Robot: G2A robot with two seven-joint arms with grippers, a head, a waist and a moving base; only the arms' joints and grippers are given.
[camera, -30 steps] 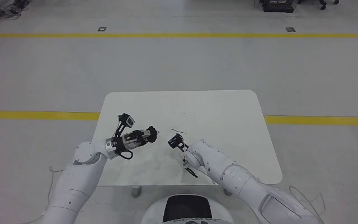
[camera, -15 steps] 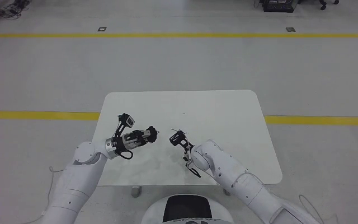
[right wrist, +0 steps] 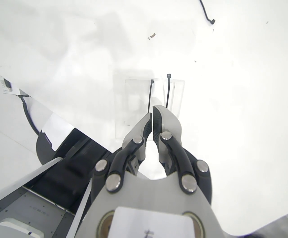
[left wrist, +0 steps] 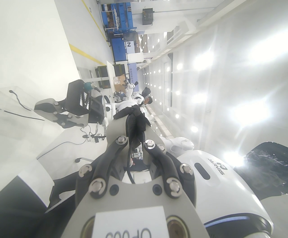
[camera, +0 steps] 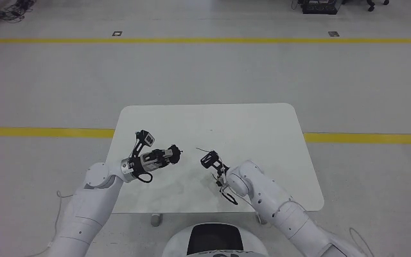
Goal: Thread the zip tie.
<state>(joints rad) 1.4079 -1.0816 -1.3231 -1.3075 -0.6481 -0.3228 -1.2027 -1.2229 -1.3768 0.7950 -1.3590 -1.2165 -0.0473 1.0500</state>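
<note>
A straight black zip tie (camera: pixel 204 150) lies on the white table (camera: pixel 257 122). In the right wrist view it shows as two parallel black strips (right wrist: pixel 150 95) on a clear plate (right wrist: pixel 132 94). My right gripper (camera: pixel 206 159) (right wrist: pixel 152 112) hovers just short of the strips' near ends, its jaws shut with nothing visible between them. It also shows in the left wrist view as the right gripper (left wrist: pixel 43 109). My left gripper (camera: pixel 178 153) (left wrist: pixel 135 116) is held up over the table's left half, shut on a bunched black bundle, with a thin black strand that runs back toward its palm.
A curved loose zip tie (right wrist: pixel 205 13) (left wrist: pixel 19 100) lies farther back on the table, with small scraps (right wrist: pixel 152 35) near it. The table's right half is bare. Its front edge runs close below both arms.
My right gripper and forearm have shifted slightly to the right, staying beside the straight zip tie. The left arm has kept still.
</note>
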